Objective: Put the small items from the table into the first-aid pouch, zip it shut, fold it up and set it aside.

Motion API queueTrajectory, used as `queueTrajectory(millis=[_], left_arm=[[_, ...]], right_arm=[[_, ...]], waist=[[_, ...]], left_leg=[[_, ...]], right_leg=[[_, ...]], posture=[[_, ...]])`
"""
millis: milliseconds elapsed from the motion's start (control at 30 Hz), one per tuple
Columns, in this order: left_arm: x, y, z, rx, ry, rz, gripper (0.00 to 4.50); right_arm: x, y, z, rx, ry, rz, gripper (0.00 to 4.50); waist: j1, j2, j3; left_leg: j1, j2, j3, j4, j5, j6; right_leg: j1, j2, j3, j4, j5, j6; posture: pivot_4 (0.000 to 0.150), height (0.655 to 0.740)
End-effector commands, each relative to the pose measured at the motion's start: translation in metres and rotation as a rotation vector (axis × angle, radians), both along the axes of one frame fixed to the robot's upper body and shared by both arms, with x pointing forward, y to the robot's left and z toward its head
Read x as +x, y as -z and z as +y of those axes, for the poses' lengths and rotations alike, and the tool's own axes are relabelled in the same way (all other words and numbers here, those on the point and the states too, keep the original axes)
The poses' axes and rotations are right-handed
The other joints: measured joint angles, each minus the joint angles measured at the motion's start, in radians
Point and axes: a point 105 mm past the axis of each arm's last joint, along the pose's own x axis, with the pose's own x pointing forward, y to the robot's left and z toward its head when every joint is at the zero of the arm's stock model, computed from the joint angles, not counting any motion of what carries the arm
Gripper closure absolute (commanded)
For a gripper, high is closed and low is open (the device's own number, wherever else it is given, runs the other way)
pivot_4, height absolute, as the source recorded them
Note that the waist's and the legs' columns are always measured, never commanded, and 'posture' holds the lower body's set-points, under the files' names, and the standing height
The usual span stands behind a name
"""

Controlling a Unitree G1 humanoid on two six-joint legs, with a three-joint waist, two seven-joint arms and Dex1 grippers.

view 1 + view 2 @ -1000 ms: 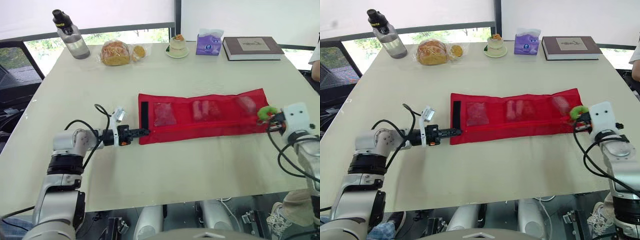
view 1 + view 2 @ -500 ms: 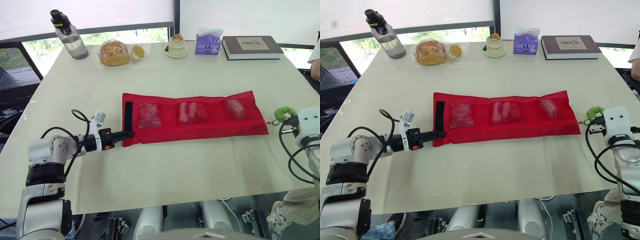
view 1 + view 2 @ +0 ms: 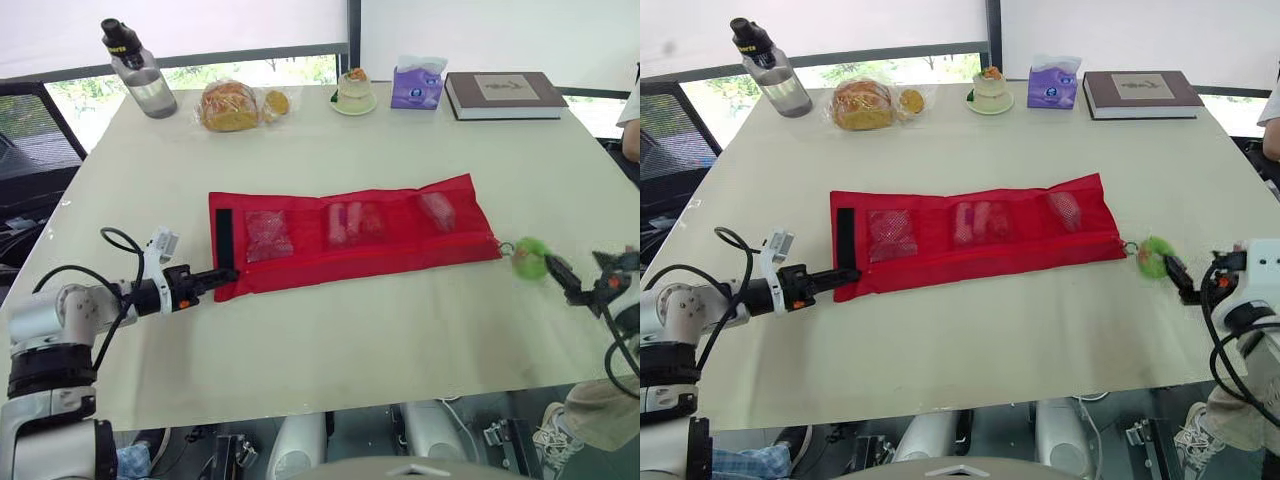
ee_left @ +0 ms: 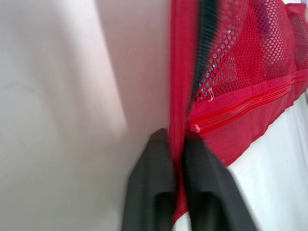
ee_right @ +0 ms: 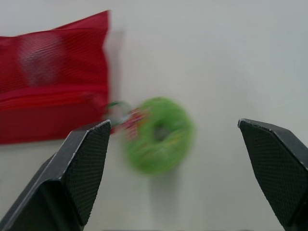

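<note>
The red first-aid pouch (image 3: 350, 230) lies flat and lengthwise across the table (image 3: 330, 340), its zipper running along the near edge. Small items show through its three mesh pockets (image 3: 264, 233). My left gripper (image 3: 222, 275) is shut on the pouch's near left corner, with red fabric pinched between its fingers (image 4: 154, 163). A green ring (image 3: 528, 257) hangs on the zipper pull at the pouch's right end. My right gripper (image 3: 565, 283) stands open just right of the ring (image 5: 159, 134), not touching it.
Along the far edge stand a water bottle (image 3: 140, 70), bagged bread (image 3: 230, 105), a small cake on a plate (image 3: 355, 92), a purple tissue pack (image 3: 418, 85) and a book (image 3: 505, 95). A person's arm (image 3: 632, 110) shows at the right edge.
My left gripper has dragged the pouch to the left across the table. My right gripper has opened, let go of the green ring and drawn back to the right.
</note>
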Motion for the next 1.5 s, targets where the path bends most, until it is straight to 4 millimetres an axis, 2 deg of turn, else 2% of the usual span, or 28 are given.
queueTrajectory(millis=[33, 67, 100, 133, 200, 333, 467, 533, 700, 800, 900, 1033, 1167, 1500], left_arm=[[0.011, -0.017, 0.016, 0.074, -0.074, -0.088, 2.19], [0.013, -0.020, 0.018, 0.093, -0.087, -0.109, 1.94], [0.015, -0.023, 0.018, 0.108, -0.086, -0.129, 1.38], [0.015, -0.024, 0.018, 0.117, -0.082, -0.140, 1.15], [0.018, -0.030, 0.018, 0.139, -0.076, -0.191, 0.07], [0.027, -0.050, 0.020, 0.212, -0.072, -0.377, 0.07], [0.025, -0.074, 0.006, 0.281, 0.055, -0.552, 0.07], [0.023, -0.089, -0.006, 0.294, 0.123, -0.621, 0.07], [0.010, -0.118, -0.066, 0.276, 0.387, -0.767, 0.07], [0.001, -0.118, -0.086, 0.271, 0.491, -0.792, 0.07], [-0.014, -0.121, -0.114, 0.245, 0.653, -0.825, 0.07], [-0.027, -0.127, -0.129, 0.219, 0.775, -0.850, 0.07], [-0.038, -0.132, -0.138, 0.182, 0.868, -0.867, 0.07], [-0.041, -0.132, -0.140, 0.150, 0.914, -0.877, 0.07]], right_arm=[[-0.007, -0.015, -0.006, 0.012, 0.032, -0.052, 0.00], [-0.009, -0.017, -0.008, 0.017, 0.039, -0.055, 0.00], [-0.009, -0.019, -0.008, 0.026, 0.035, -0.060, 0.00], [-0.009, -0.020, -0.008, 0.033, 0.029, -0.062, 0.00], [-0.009, -0.021, -0.001, 0.068, 0.005, -0.061, 0.00], [-0.006, -0.011, 0.019, 0.163, -0.024, -0.023, 0.00], [-0.003, 0.001, 0.034, 0.241, 0.000, 0.007, 0.00], [-0.002, 0.002, 0.041, 0.293, -0.003, 0.008, 0.00], [0.007, 0.013, 0.055, 0.398, 0.029, 0.057, 0.00], [0.015, 0.016, 0.059, 0.449, 0.055, 0.070, 0.00], [0.023, 0.017, 0.075, 0.512, 0.031, 0.091, 0.00], [0.029, 0.020, 0.083, 0.567, 0.052, 0.121, 0.00], [0.040, 0.022, 0.083, 0.692, 0.140, 0.130, 0.00], [0.061, 0.020, 0.089, 0.799, 0.185, 0.136, 0.00]], waist=[[0.002, 0.000, 0.000], [0.004, 0.000, 0.000], [0.005, 0.000, 0.000], [0.006, 0.000, 0.000], [0.007, 0.000, 0.000], [0.004, -0.002, 0.001], [0.006, -0.004, 0.000], [0.008, -0.005, 0.000], [0.010, -0.006, 0.000], [0.005, -0.005, 0.000], [-0.003, -0.005, 0.000], [-0.001, -0.005, 0.000], [-0.003, -0.006, 0.000], [-0.004, -0.006, 0.000]], left_leg=[[0.000, 0.000, 0.000, 0.000, 0.000, 0.000], [0.000, 0.000, 0.001, 0.000, 0.000, 0.000], [0.000, 0.000, 0.001, 0.000, 0.000, 0.000], [-0.001, 0.000, 0.001, 0.000, 0.000, 0.000], [-0.001, 0.000, 0.002, 0.000, 0.000, 0.000], [-0.001, 0.000, 0.002, 0.000, 0.000, 0.000], [-0.002, 0.000, 0.002, -0.001, 0.000, 0.000], [-0.002, -0.001, 0.002, 0.000, 0.000, 0.000], [-0.003, -0.001, 0.003, 0.000, 0.000, 0.000], [-0.002, -0.001, 0.003, 0.000, 0.000, 0.000], [-0.002, -0.001, 0.003, -0.001, 0.000, 0.000], [-0.002, 0.000, 0.002, -0.001, 0.000, 0.000], [-0.002, -0.001, 0.002, 0.000, 0.000, 0.000], [-0.002, 0.000, 0.002, 0.001, 0.000, 0.000]], right_leg=[[0.000, 0.000, 0.000, 0.000, 0.000, 0.000], [0.000, 0.000, 0.000, 0.000, 0.000, 0.000], [0.000, 0.000, -0.001, -0.001, 0.000, 0.000], [0.000, 0.000, -0.001, -0.001, 0.000, 0.000], [0.000, -0.001, 0.000, -0.001, 0.000, 0.000], [0.000, -0.001, 0.000, -0.001, 0.001, 0.001], [-0.001, -0.001, 0.000, -0.002, 0.000, -0.001], [-0.001, -0.003, 0.001, -0.002, 0.000, -0.001], [-0.001, -0.003, 0.001, -0.003, 0.000, 0.000], [-0.001, -0.002, 0.001, -0.002, 0.000, 0.000], [-0.001, -0.001, 0.001, -0.002, 0.001, 0.001], [-0.001, 0.001, 0.001, -0.002, 0.001, 0.002], [-0.001, 0.002, 0.002, -0.002, 0.001, 0.002], [-0.001, 0.006, 0.003, -0.002, 0.001, 0.001]], posture=[[0.150, 0.7400], [0.150, 0.7400], [0.150, 0.7400], [0.150, 0.7400], [0.150, 0.7400], [0.150, 0.7400], [0.150, 0.7400], [0.150, 0.7400], [0.150, 0.7400], [0.150, 0.7400], [0.150, 0.7400], [0.150, 0.7400], [0.150, 0.7400], [0.150, 0.7400]])
